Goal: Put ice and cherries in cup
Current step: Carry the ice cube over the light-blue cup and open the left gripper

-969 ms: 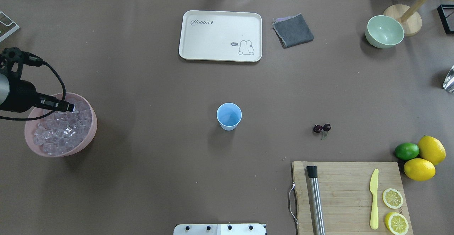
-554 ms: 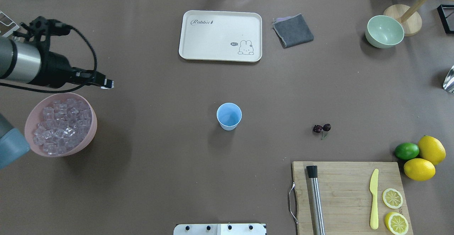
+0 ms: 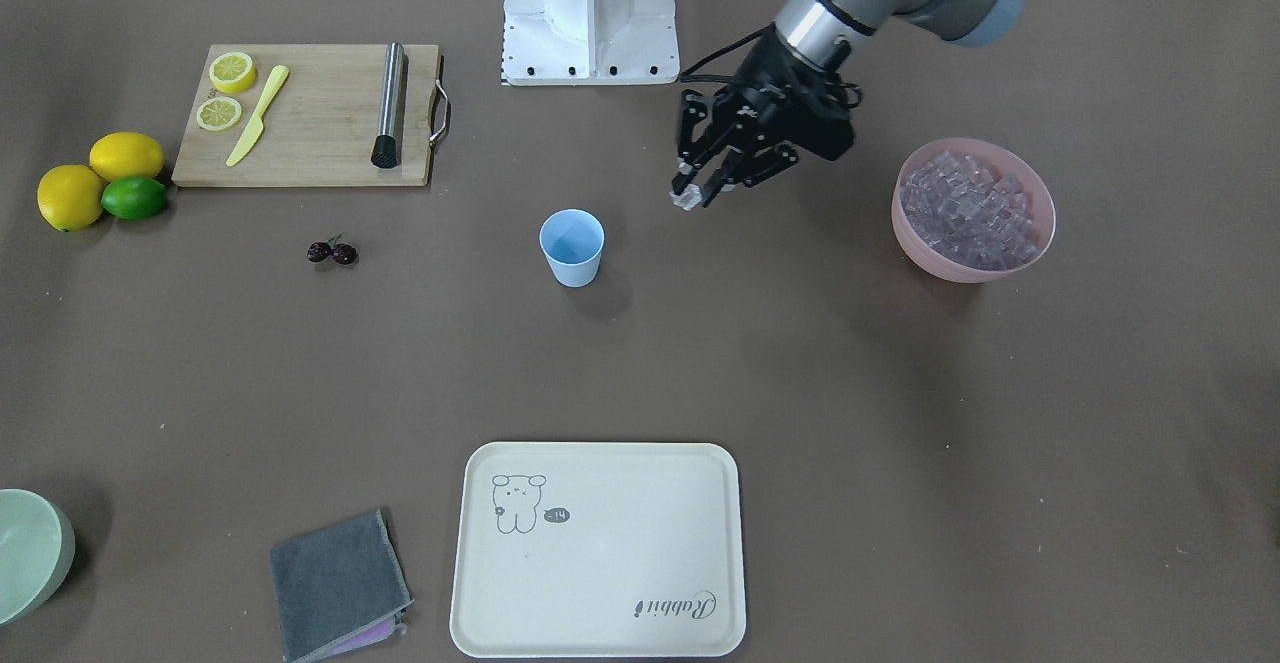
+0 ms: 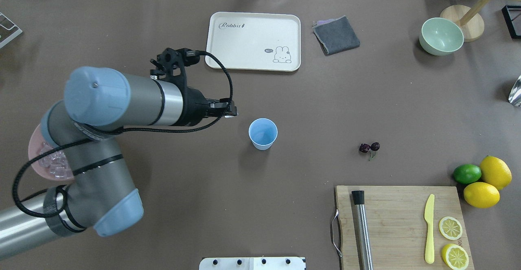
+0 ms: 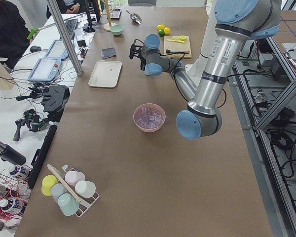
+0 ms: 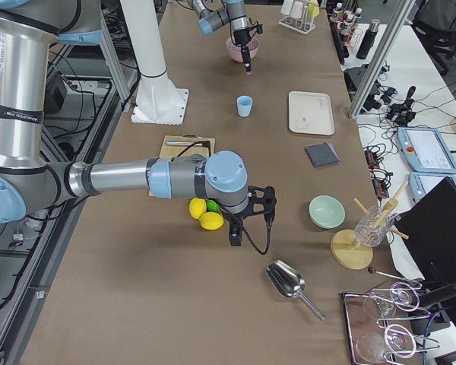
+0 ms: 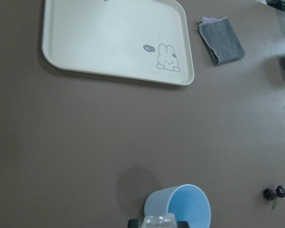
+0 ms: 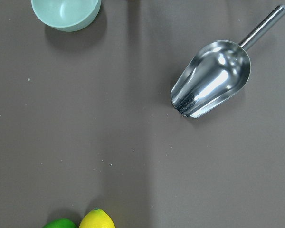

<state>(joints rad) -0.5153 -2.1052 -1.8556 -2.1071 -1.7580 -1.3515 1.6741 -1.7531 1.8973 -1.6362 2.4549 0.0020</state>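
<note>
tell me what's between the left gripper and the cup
Nothing: only bare table separates the left gripper, shut on an ice cube, from the cup, as the overhead view shows.

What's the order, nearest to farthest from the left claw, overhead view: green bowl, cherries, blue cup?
1. Blue cup, just right of the left claw.
2. Cherries, further right, mid-table.
3. Green bowl, far right corner.

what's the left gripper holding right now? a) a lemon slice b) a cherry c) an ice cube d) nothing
c: a small clear ice cube sits pinched between the jaws of the left gripper, just short of the cup, while the cherries lie on the table.
</note>
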